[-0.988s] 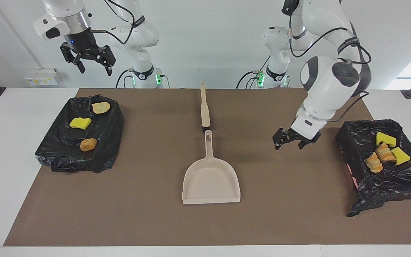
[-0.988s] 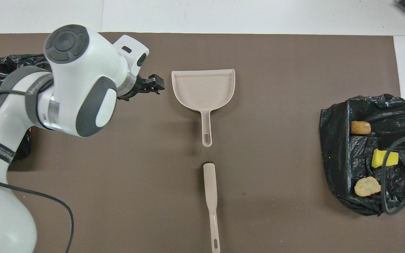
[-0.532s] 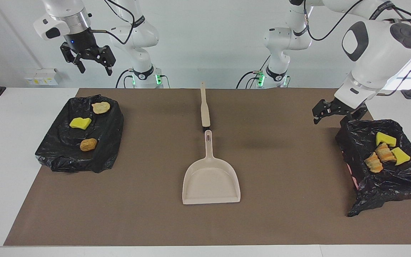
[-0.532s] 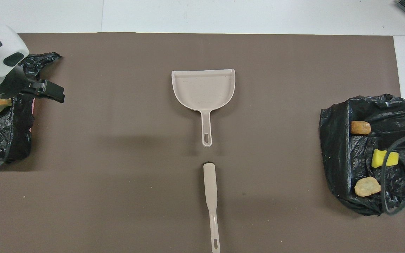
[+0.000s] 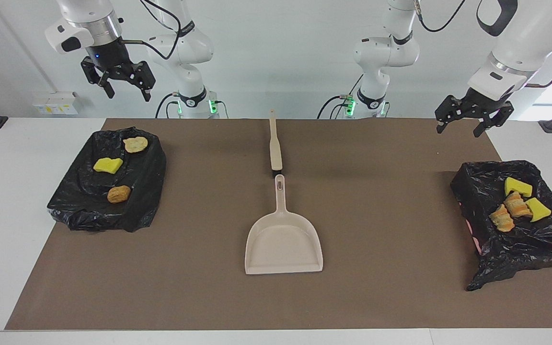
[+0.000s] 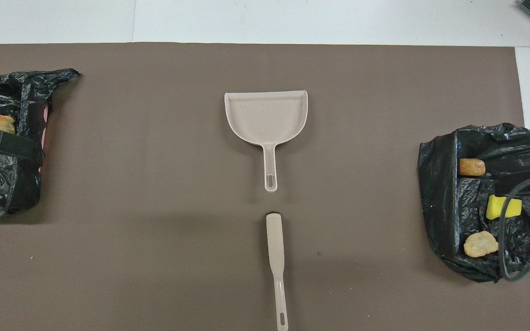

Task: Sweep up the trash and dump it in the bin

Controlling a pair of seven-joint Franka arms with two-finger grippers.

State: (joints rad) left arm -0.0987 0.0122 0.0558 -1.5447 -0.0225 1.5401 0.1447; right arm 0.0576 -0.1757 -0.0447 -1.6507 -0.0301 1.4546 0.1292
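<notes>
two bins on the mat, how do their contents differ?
The bin at the right arm's end holds three pieces, spread apart: one yellow sponge, two tan chunks. The bin at the left arm's end holds four, bunched together: two sponges, two orange chunks. Both are lined with black bags.

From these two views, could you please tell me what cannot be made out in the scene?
- Bin at the left arm's end: overhead view's edge cuts it off; part of its trash lies out of frame.
- Sponge piece in the bin at the right arm's end: overhead, a dark cable crosses it.
- Brush: its bristles are not distinguishable in either view.
</notes>
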